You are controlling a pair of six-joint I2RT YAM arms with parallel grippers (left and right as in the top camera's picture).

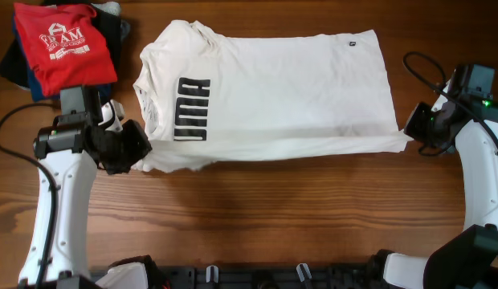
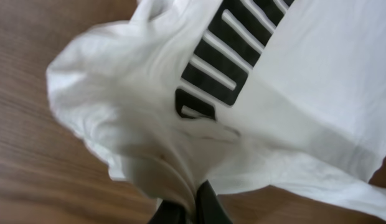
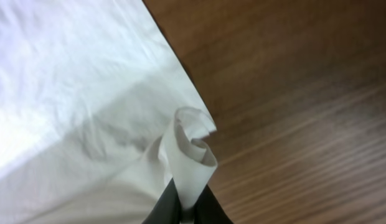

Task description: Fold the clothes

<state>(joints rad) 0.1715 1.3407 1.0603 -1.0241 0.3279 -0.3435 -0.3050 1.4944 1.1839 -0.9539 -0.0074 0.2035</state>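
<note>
The white T-shirt (image 1: 273,92) lies spread sideways on the wooden table, its black block lettering (image 1: 191,110) toward the left and a small dark tag (image 1: 353,43) at the upper right. My left gripper (image 1: 135,148) is shut on the bunched near-left corner of the shirt; the left wrist view shows the fabric (image 2: 149,137) gathered between my fingers (image 2: 192,208). My right gripper (image 1: 413,138) is shut on the near-right corner; the right wrist view shows a curled fold of cloth (image 3: 192,152) pinched between my fingers (image 3: 187,208).
A red T-shirt with white print (image 1: 64,44) lies on folded dark navy garments (image 1: 16,68) at the far left corner. Bare wooden table (image 1: 273,217) lies in front of the shirt. Black cables (image 1: 426,72) run near the right arm.
</note>
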